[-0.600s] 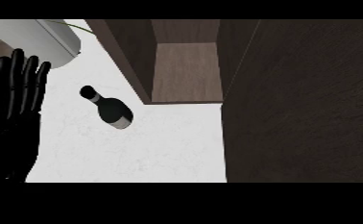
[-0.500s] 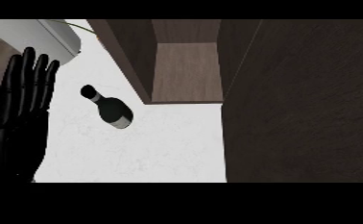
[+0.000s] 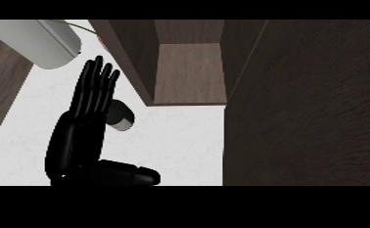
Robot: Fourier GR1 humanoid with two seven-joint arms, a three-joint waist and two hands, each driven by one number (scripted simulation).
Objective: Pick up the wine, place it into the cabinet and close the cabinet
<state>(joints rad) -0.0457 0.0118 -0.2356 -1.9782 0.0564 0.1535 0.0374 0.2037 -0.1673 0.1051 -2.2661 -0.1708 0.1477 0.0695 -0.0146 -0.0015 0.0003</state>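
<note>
The wine bottle [image 3: 120, 117] stands on the white counter [image 3: 180, 144], mostly hidden by the left hand [image 3: 83, 124], whose fingers are straight and together. It is probably glass, hard, heavy, slippery and easy to break, so hold its fat middle.

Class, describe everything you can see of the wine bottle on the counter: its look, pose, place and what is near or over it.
The wine bottle is dark, with a pale grey rounded end showing toward the lower right. It appears to stand upright on the white counter, just left of the open cabinet. Most of it is hidden behind the straight fingers of the left hand, which reaches over it from the lower left. Whether the hand touches it cannot be told. The neck is not visible, but part of the pale grey label is.
</note>
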